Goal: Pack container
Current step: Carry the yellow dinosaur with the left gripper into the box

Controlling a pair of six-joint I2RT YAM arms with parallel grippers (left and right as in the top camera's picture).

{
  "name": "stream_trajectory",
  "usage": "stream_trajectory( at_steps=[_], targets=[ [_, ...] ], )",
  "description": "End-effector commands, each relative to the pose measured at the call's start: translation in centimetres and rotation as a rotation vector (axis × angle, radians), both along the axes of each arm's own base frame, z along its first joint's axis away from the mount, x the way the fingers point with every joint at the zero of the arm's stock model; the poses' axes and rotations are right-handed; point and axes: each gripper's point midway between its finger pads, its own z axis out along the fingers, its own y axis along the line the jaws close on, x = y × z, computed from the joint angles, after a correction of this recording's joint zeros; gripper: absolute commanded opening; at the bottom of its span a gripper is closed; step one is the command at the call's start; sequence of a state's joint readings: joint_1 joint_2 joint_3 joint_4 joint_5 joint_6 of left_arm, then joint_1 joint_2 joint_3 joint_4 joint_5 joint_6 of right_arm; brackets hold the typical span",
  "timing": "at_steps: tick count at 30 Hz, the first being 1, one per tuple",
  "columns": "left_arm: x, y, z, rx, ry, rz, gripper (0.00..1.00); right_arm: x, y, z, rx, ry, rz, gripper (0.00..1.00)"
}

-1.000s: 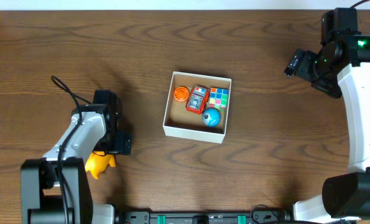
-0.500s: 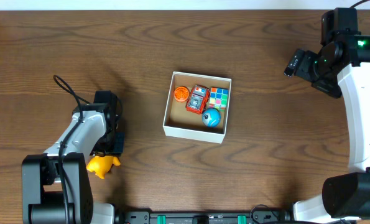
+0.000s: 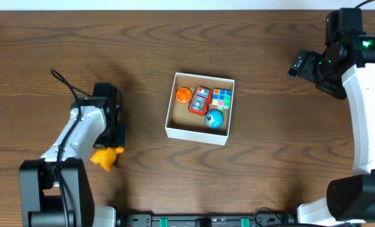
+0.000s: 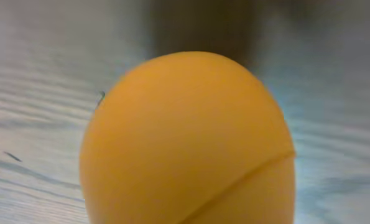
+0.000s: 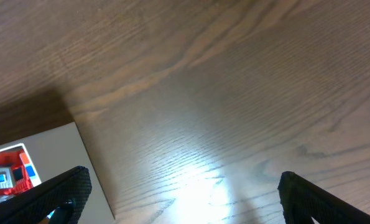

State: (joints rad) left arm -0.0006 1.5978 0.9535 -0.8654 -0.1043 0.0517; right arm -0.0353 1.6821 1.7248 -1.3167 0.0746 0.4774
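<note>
Left gripper and one rounded yellow plastic toy have shifted slightly | its grip unclear: left wrist view shows only the toy | right gripper wide apart, empty | white cardboard container central, holding four toys

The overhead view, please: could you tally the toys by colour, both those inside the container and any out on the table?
Orange round toy: 1
Red toy: 1
Multicoloured puzzle cube: 1
Blue ball: 1
Yellow rubber duck: 1
Total: 5
</note>
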Motion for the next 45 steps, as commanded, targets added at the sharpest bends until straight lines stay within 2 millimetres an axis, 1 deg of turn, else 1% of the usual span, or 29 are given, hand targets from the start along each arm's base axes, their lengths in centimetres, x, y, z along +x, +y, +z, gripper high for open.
stream_trajectory(
  at_steps=[1, 2, 4, 6, 9, 10, 12, 14, 16, 17, 19, 21, 22, 24, 29, 31, 33, 37, 45],
  targets=[
    [3.7, -1.7, 4.5, -0.057, -0.168, -0.028, 0.07, 0.0, 0.0, 0.0, -0.007, 0.002, 0.016, 0.99],
    [4.4, -2.4, 5.5, -0.076, -0.202, -0.041, 0.06, 0.0, 0.0, 0.0, -0.007, 0.001, 0.016, 0.99],
    [6.1, -4.1, 8.5, -0.111, -0.303, -0.086, 0.06, 0.2, 0.0, 0.0, -0.008, -0.005, 0.017, 0.99],
    [7.2, -5.6, 10.9, -0.124, -0.378, -0.145, 0.06, 0.4, 0.0, 0.1, -0.011, -0.014, 0.026, 0.99],
    [8.1, -8.9, 14.6, -0.136, -0.48, -0.323, 0.06, 0.6, 0.3, 0.1, -0.009, -0.02, 0.055, 0.99],
    [8.2, -10.5, 15.8, -0.142, -0.518, -0.407, 0.06, 0.6, 0.3, 0.1, -0.009, -0.019, 0.061, 0.99],
    [8.2, -13.0, 17.1, -0.149, -0.564, -0.533, 0.06, 0.6, 0.4, 0.0, -0.007, -0.016, 0.069, 0.99],
    [7.9, -15.5, 18.0, -0.156, -0.602, -0.651, 0.06, 0.5, 0.6, -0.2, 0.003, -0.009, 0.076, 0.99],
    [7.4, -18.0, 18.3, -0.169, -0.623, -0.746, 0.06, 0.3, 0.9, -0.7, 0.024, 0.001, 0.09, 0.94],
    [7.1, -19.2, 18.3, -0.175, -0.626, -0.795, 0.06, 0.1, 1.1, -1.0, 0.032, 0.01, 0.091, 0.89],
    [6.7, -20.6, 18.1, -0.185, -0.625, -0.839, 0.06, -0.1, 1.1, -1.7, 0.034, 0.027, 0.091, 0.79],
    [6.4, -21.8, 17.7, -0.193, -0.616, -0.889, 0.06, -0.3, 1.1, -2.5, 0.037, 0.041, 0.091, 0.64],
    [6.2, -22.4, 17.4, -0.191, -0.606, -0.928, 0.06, -0.5, 1.2, -3.0, 0.04, 0.052, 0.092, 0.58],
    [6.0, -23.2, 16.8, -0.187, -0.59, -0.983, 0.06, -0.7, 1.3, -3.9, 0.046, 0.067, 0.092, 0.54],
    [5.4, -25.2, 15.1, -0.172, -0.543, -1.142, 0.06, -1.3, 1.6, -5.8, 0.067, 0.097, 0.092, 0.54],
    [4.4, -26.8, 14.2, -0.229, -0.511, -1.249, 0.06, -1.4, 1.6, -6.3, 0.068, 0.105, 0.092, 0.54],
    [3.7, -27.8, 13.5, -0.263, -0.489, -1.327, 0.06, -1.5, 1.6, -6.5, 0.068, 0.11, 0.092, 0.55],
    [3.6, -28.0, 11.9, -0.243, -0.441, -1.4, 0.06, -1.6, 1.6, -6.5, 0.068, 0.11, 0.092, 0.55],
    [3.8, -28.1, 7.8, -0.21, -0.329, -1.552, 0.06, -1.5, 1.6, -6.5, 0.068, 0.11, 0.092, 0.55]
  ],
)
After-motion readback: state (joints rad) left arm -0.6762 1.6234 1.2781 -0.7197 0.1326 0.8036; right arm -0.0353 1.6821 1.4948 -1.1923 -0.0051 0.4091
